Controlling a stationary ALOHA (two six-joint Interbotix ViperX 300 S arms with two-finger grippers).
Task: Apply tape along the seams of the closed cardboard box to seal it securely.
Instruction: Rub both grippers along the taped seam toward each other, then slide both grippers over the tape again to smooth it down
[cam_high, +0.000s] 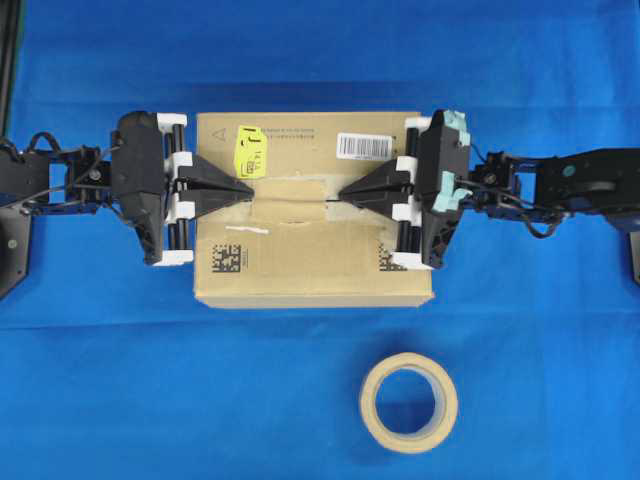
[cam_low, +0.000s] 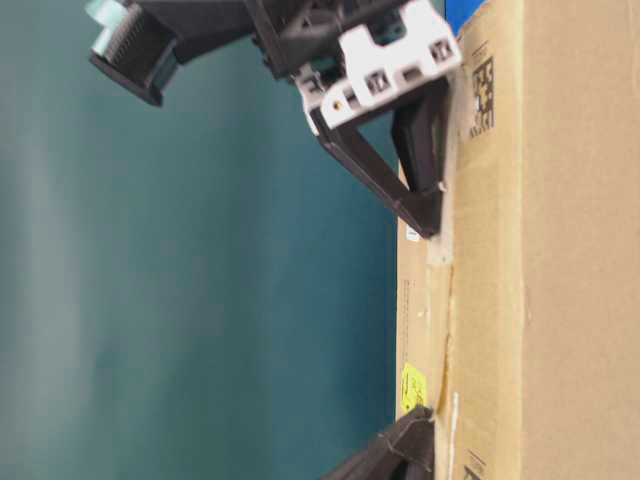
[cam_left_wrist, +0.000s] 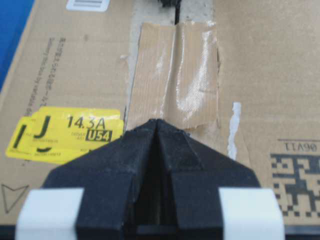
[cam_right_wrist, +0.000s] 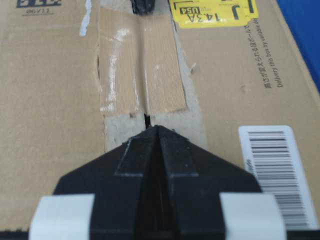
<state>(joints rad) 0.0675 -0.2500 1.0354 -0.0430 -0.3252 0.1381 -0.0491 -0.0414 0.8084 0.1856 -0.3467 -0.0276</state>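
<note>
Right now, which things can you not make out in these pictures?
- Seam under the tape: covered in all views.
- Small print on the yellow sticker: too small overhead.
- Left end effector: cut off by the bottom edge, table-level view.
- Tape roll: shown only overhead.

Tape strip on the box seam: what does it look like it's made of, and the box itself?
The tape: tan, seemingly paper or cloth-backed, with fine ribbing and glossy wrinkled patches. The cardboard box: plain brown matte cardboard, its torn surface grey and fibrous along the seam.
</note>
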